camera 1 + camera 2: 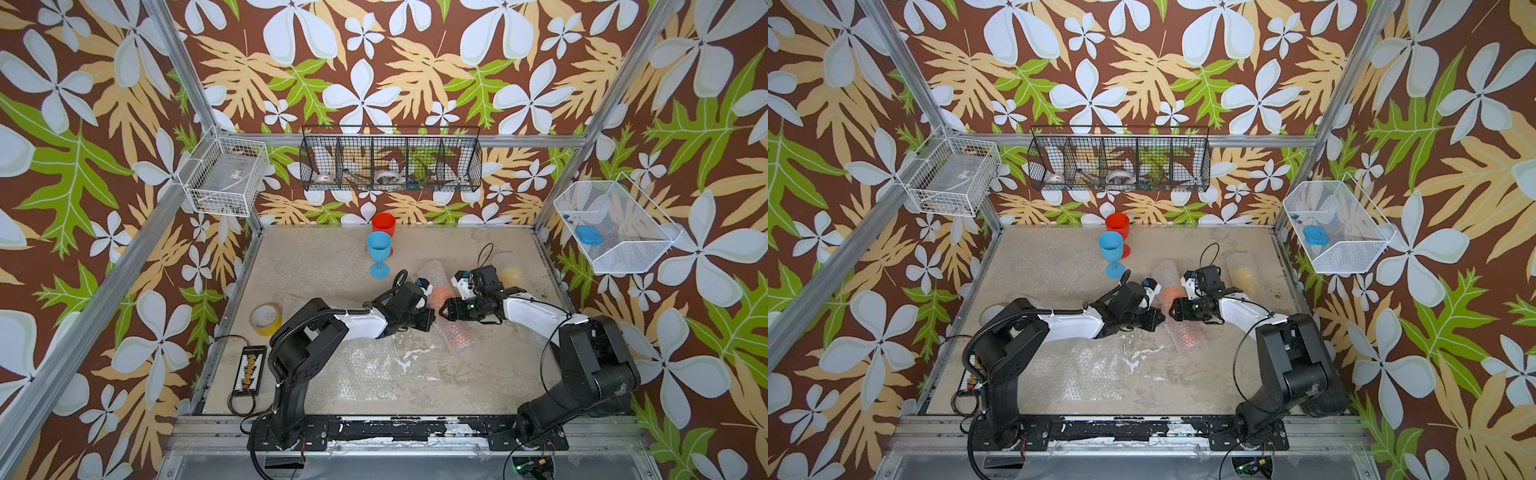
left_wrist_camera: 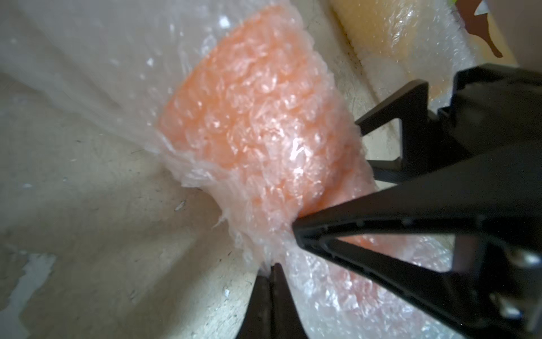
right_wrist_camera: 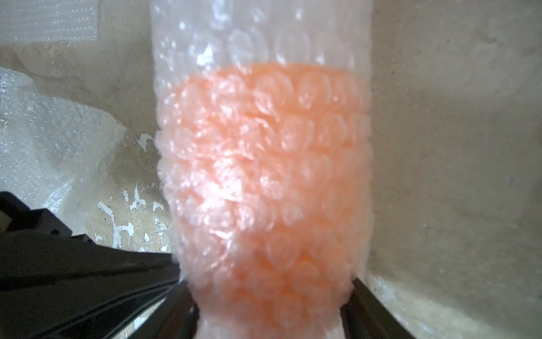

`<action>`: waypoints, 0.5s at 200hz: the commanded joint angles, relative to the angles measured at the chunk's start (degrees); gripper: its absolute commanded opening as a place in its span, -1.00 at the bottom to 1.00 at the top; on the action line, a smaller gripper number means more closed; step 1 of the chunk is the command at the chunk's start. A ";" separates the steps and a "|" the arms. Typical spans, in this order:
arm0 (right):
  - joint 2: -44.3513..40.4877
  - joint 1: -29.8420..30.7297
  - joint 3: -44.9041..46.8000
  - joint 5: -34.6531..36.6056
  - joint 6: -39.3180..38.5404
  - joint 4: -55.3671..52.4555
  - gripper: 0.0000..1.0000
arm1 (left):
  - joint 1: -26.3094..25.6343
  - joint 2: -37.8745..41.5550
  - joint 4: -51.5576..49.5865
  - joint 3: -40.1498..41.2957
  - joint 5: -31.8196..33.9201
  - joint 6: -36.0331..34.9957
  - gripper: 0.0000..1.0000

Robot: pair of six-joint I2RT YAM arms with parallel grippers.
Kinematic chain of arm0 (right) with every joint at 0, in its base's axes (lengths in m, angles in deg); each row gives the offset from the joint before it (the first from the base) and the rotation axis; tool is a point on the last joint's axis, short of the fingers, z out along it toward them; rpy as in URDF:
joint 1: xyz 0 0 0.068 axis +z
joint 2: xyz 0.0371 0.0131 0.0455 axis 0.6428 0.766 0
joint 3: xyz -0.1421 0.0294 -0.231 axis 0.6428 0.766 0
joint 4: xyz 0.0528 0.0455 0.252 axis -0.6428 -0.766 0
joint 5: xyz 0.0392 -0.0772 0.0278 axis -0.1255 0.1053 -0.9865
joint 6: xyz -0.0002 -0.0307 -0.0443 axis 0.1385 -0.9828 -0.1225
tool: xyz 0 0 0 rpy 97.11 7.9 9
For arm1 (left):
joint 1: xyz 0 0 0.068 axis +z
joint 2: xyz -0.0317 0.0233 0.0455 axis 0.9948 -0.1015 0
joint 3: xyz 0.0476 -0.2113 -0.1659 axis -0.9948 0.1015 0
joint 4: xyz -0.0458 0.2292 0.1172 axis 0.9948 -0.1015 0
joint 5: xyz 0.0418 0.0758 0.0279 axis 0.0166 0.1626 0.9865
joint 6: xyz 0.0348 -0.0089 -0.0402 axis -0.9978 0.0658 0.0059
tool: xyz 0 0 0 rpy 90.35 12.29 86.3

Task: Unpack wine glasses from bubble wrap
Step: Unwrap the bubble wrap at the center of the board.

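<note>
Left gripper point(image 2: 272, 273) fingers are pressing together, pinching a loose edge of the bubble wrap tube point(image 1: 455, 336). Right gripper point(image 3: 269, 306) fingers are straddling that tube, touching both sides and clamping it around the orange goblet point(image 3: 264, 176) inside. The tube is lying mid-table, with the yellow goblet tube point(image 1: 509, 272) lying just beyond the right wrist. Blue goblet point(image 1: 379, 253) and red goblet point(image 1: 383, 224) are standing upright by the far edge. A flat wrap sheet point(image 1: 361, 370) is covering the near left, and bare table point(image 1: 478, 382) is lying open at the near right.

walls: floral wallpaper point(image 1: 374, 62) | frame: aluminium posts point(image 1: 185, 70) | black wire basket point(image 1: 390, 137) — back wall | tabletop point(image 1: 457, 382): worn beige
</note>
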 commanded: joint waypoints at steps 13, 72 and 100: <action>-1.69 0.05 1.10 1.95 -0.79 -0.48 0.21 | 1.08 1.31 0.34 0.82 1.24 -0.24 -0.91; -3.56 0.01 2.18 1.41 0.17 0.09 0.05 | 1.40 1.46 0.12 0.28 1.49 0.28 -0.68; -3.43 0.04 2.13 0.96 0.55 0.45 0.05 | 1.39 1.96 0.39 -0.30 1.21 0.92 -0.24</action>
